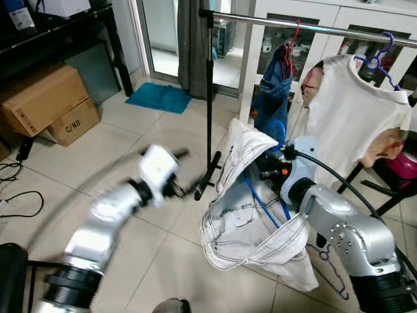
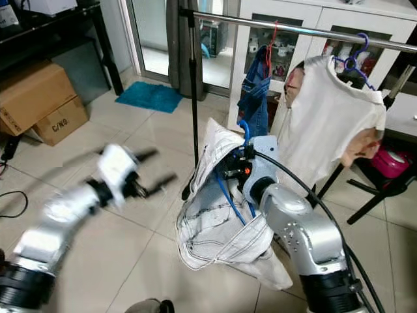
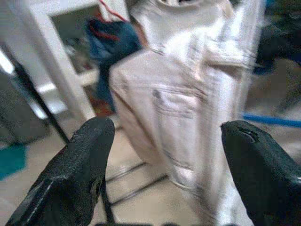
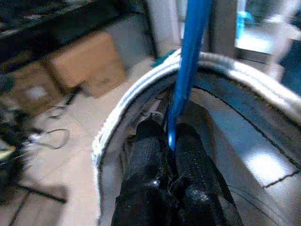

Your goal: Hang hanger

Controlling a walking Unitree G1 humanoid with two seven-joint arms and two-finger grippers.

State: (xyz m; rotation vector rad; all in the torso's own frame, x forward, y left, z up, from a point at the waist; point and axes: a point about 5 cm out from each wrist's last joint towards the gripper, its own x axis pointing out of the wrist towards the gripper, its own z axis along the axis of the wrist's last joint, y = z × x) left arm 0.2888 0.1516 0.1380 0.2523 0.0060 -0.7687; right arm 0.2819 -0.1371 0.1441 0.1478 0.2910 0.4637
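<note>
My right gripper (image 4: 169,134) is shut on a blue hanger (image 4: 188,70) that carries pale, whitish jeans (image 1: 247,222). It holds them in front of me, below the silver clothes rail (image 1: 313,27). The hanger's blue hook (image 1: 280,130) pokes up above the waistband. On the left, my left gripper (image 1: 189,173) is open and blurred. It hangs above the floor beside the jeans, touching nothing, and its wide-apart fingers (image 3: 75,174) point at the jeans (image 3: 188,117).
A denim garment on a red hanger (image 1: 270,91) and a white T-shirt on a purple hanger (image 1: 352,117) hang on the rail. The rack's black upright (image 1: 209,98) stands between my grippers. Cardboard boxes (image 1: 42,98), a teal mat (image 1: 158,98), floor cables (image 1: 13,189) and a purple hanger (image 1: 329,267) lie around.
</note>
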